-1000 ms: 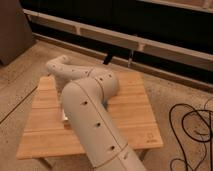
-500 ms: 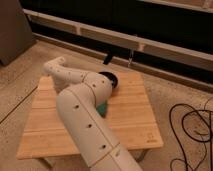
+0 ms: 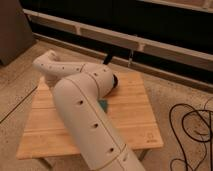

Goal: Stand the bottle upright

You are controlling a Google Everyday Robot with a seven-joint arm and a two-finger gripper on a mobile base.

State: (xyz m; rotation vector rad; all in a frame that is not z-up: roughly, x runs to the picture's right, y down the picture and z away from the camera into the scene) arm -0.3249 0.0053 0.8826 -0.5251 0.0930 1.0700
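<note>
The bottle is hidden in this view. My white arm [image 3: 85, 100] rises from the bottom edge and folds over the middle of the wooden table [image 3: 135, 115], its far link [image 3: 47, 64] reaching the table's back left. My gripper is hidden behind these links, somewhere over the table's left half, and it is shut. What it holds, if anything, I cannot see. A corner of a green block [image 3: 103, 105] peeks out at the arm's right side on the tabletop.
A dark round dish on the table shows behind the arm's elbow. Black cables [image 3: 192, 130] lie on the floor to the right of the table. A dark wall with a pale ledge [image 3: 150, 42] runs behind the table.
The arm's upper links have shifted slightly left and back, uncovering the green block and the dark dish behind the elbow. The gripper has closed.
</note>
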